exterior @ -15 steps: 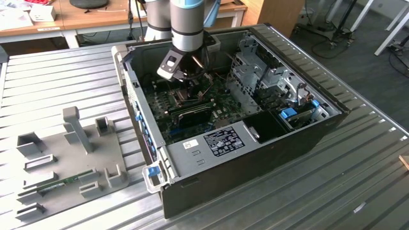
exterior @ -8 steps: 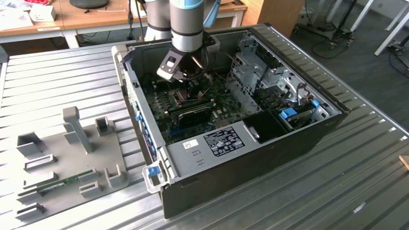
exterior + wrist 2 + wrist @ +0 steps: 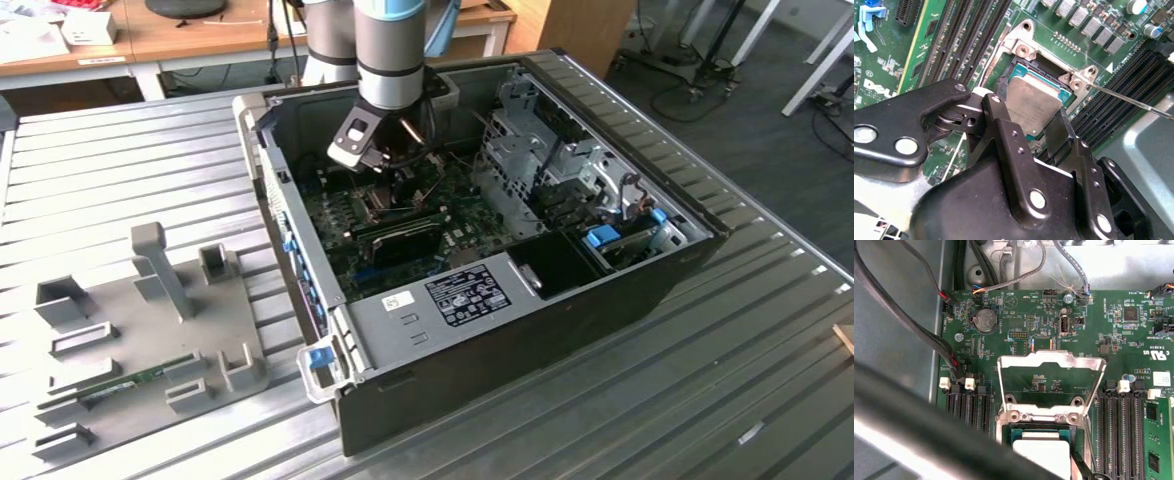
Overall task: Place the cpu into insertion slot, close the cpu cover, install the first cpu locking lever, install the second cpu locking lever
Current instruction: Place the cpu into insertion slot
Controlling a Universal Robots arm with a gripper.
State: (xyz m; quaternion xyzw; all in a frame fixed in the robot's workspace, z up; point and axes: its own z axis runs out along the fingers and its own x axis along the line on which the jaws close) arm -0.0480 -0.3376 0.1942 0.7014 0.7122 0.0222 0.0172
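Exterior view, left to right: grey fixture tray [image 3: 134, 330] w/ memory stick [image 3: 127, 382] at the exterior view's lower left; open PC case [image 3: 534, 350] at centre; drive bays [image 3: 534, 150] toward the exterior view's right. Near-vertical arm [image 3: 391, 50] from top centre down into case, wrist low over motherboard [image 3: 400, 240].

In second wrist view, gripper [image 3: 1026, 114] astride cpu [image 3: 1031, 102]; pinching it or slack – can't tell. Near edge of cpu and part of insertion slot [image 3: 1023, 49] hidden behind black gripper body. In first wrist view, more of cpu cut off by blurred dark bar [image 3: 929, 410] in foreground.

The cpu itself: dull silver square lid w/ teal-green border, flat inside slot, memory slots [image 3: 961, 35] on both sides. Hinged cpu cover [image 3: 1054, 360] standing up, open, board visible thru its window. Thin locking lever [image 3: 1134, 102] jutting past slot's corner.
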